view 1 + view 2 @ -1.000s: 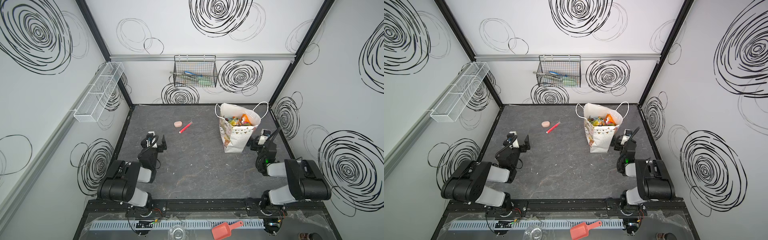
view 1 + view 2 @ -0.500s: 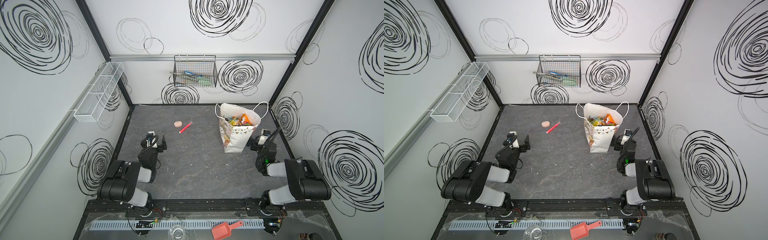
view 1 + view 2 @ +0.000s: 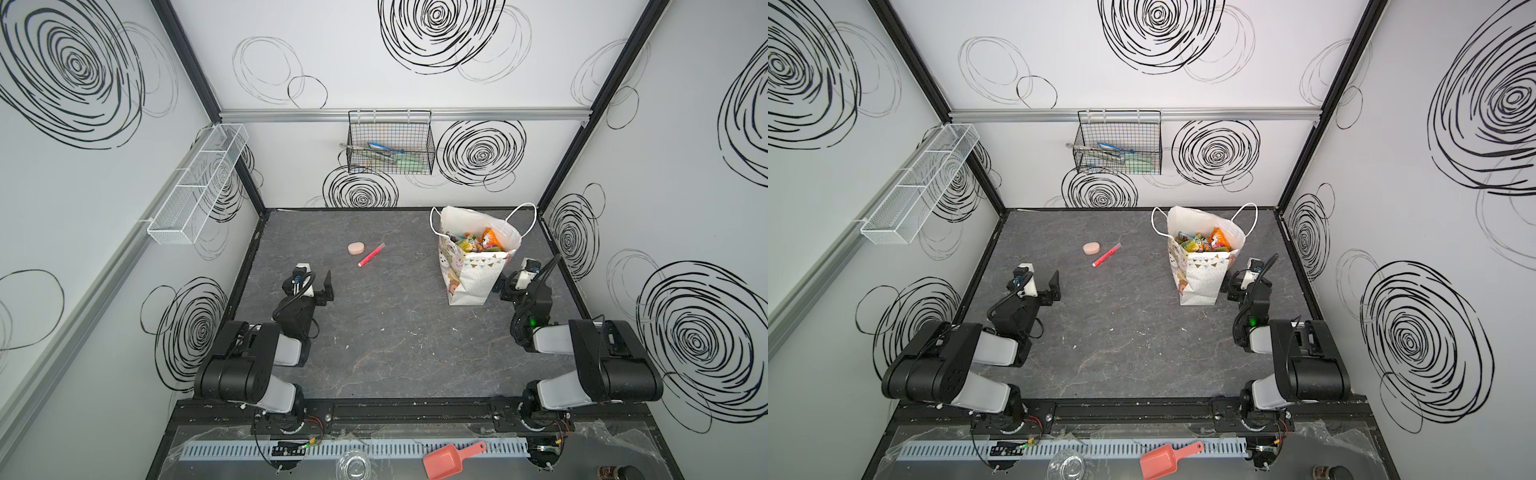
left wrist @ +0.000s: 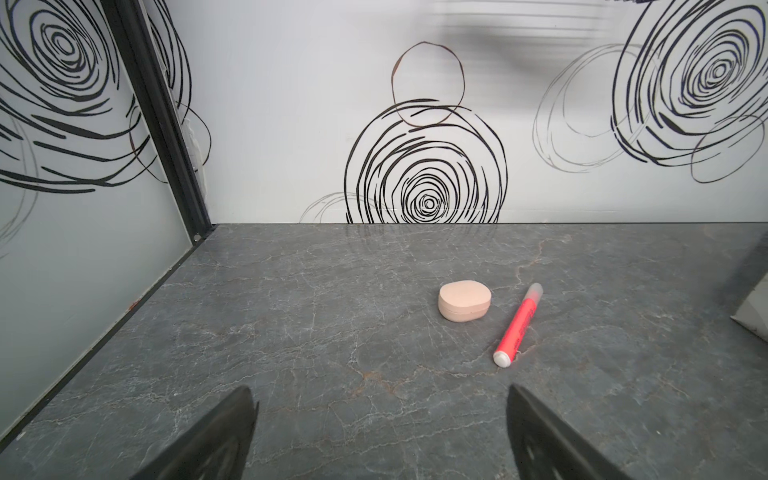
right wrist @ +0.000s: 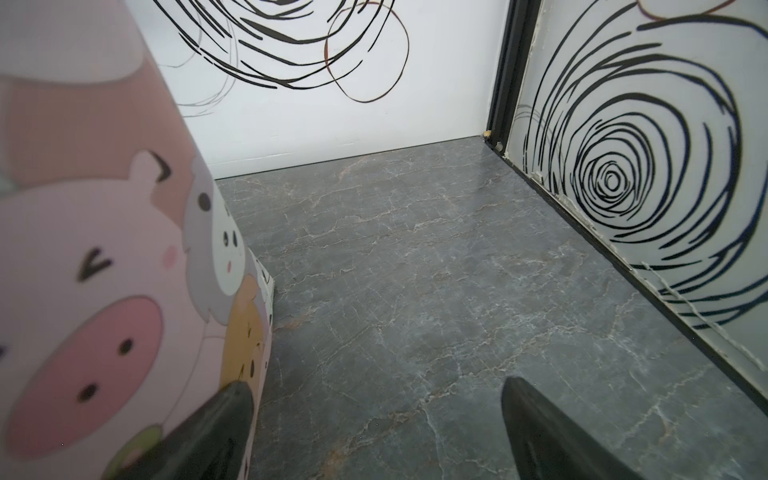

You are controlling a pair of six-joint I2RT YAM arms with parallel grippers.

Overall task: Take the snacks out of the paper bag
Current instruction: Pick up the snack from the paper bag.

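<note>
The paper bag (image 3: 469, 276) (image 3: 1200, 276) stands upright at the back right of the dark table, white with cord handles and cartoon animals, its mouth open. The snacks (image 3: 473, 243) (image 3: 1202, 243), several colourful packets, fill its top. My right gripper (image 3: 524, 274) (image 3: 1250, 274) (image 5: 376, 386) is open and held above the table just right of the bag (image 5: 104, 270). One finger is close against the bag's side; nothing lies between the jaws. My left gripper (image 3: 316, 282) (image 3: 1040, 286) (image 4: 378, 390) is open and empty at the left side, far from the bag.
A pink oval bar (image 3: 356, 248) (image 4: 464, 305) and a red marker pen (image 3: 371, 254) (image 4: 518, 324) lie ahead of the left gripper. A black wire basket (image 3: 390, 143) hangs on the back wall and a white mesh shelf (image 3: 195, 187) on the left wall. The right wall is near the right gripper.
</note>
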